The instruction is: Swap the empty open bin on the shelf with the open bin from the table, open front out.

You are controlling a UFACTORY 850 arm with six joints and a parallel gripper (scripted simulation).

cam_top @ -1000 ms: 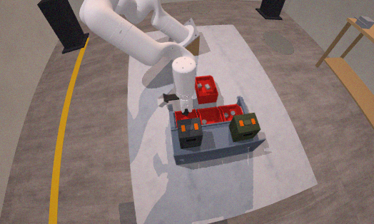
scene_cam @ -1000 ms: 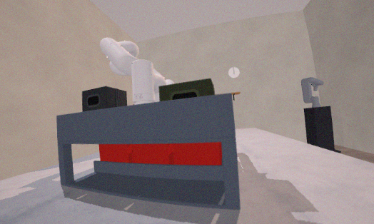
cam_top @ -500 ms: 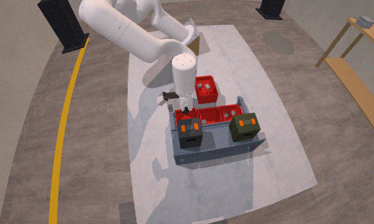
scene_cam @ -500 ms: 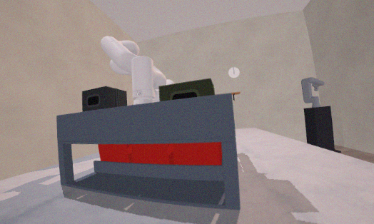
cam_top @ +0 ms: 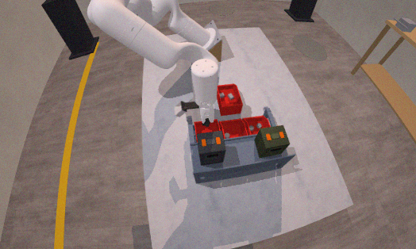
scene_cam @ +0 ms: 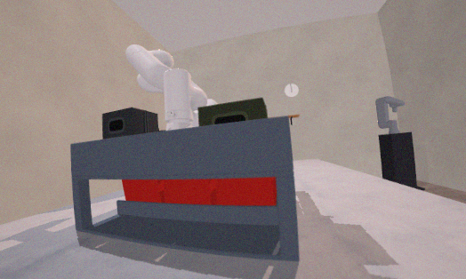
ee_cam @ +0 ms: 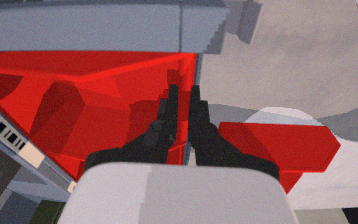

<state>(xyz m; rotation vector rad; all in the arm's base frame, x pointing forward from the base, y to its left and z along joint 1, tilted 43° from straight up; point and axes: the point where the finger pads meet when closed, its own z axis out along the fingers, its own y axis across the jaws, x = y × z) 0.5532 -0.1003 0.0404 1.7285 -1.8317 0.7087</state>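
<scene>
My gripper [cam_top: 206,122] [ee_cam: 183,97] points down and is shut on the front wall of the leftmost red bin [cam_top: 200,128] [scene_cam: 140,191] [ee_cam: 95,117]. This bin shows no parts and is in its place in the grey shelf [cam_top: 240,152] [scene_cam: 176,162] [ee_cam: 105,30], its side edge leaning very slightly in the exterior view. Whether its base touches the shelf floor is hidden. The other red bin [cam_top: 229,107] [ee_cam: 285,145] stands on the table in front of the shelf, with grey parts [cam_top: 230,96] inside.
The middle bin [cam_top: 236,128] and right bin [cam_top: 265,120] stand in the shelf, with small grey parts visible. On the shelf's top board stand a dark box [cam_top: 211,154] [scene_cam: 140,124] behind the gripped bin and a green box [cam_top: 272,144] [scene_cam: 247,108] at the right.
</scene>
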